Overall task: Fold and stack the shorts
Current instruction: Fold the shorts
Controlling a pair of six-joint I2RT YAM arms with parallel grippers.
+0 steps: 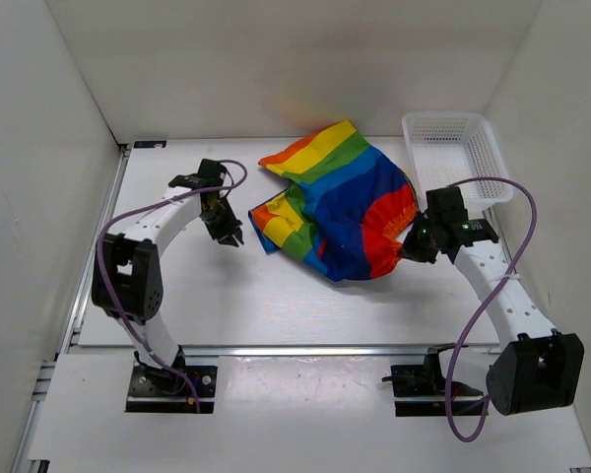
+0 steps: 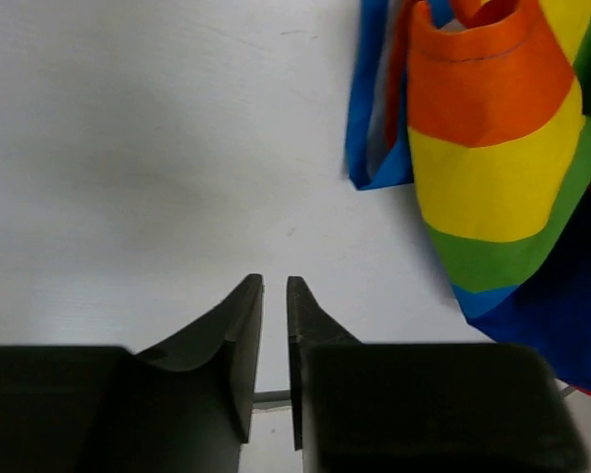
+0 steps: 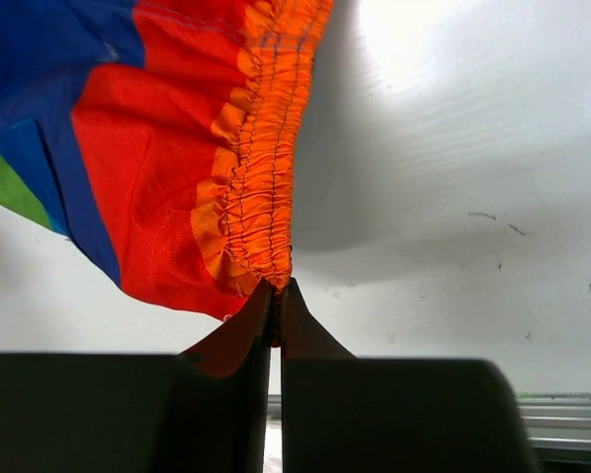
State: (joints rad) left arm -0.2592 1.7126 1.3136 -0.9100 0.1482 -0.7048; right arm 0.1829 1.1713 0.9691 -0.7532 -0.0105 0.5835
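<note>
- Top view: shorts (image 1: 335,212) lie crumpled on table (image 1: 276,305), far-right of centre, rainbow stripes up, blue patch in the middle.
- White mesh basket (image 1: 453,148) sits in far right corner, just beside the shorts' right edge; can't tell if they touch.
- R gripper (image 1: 406,248) is at the shorts' near-right edge, on the red/orange part.
- L gripper (image 1: 227,234) is just left of the shorts, near the left edge of the cloth, apart from it.
- L wrist view: L gripper (image 2: 274,281) jaws nearly together w/ only a thin gap, nothing between them, bare table below.
- Shorts (image 2: 492,177) fill the upper right: orange, yellow, green, blue bands, w/ a blue hem hanging at the left side of the cloth.
- R wrist view: R gripper (image 3: 276,286) is clenched on the lower end of the gathered orange waistband (image 3: 266,168).
- Red and blue cloth spreads up and left from the pinch; white table to the right.
</note>
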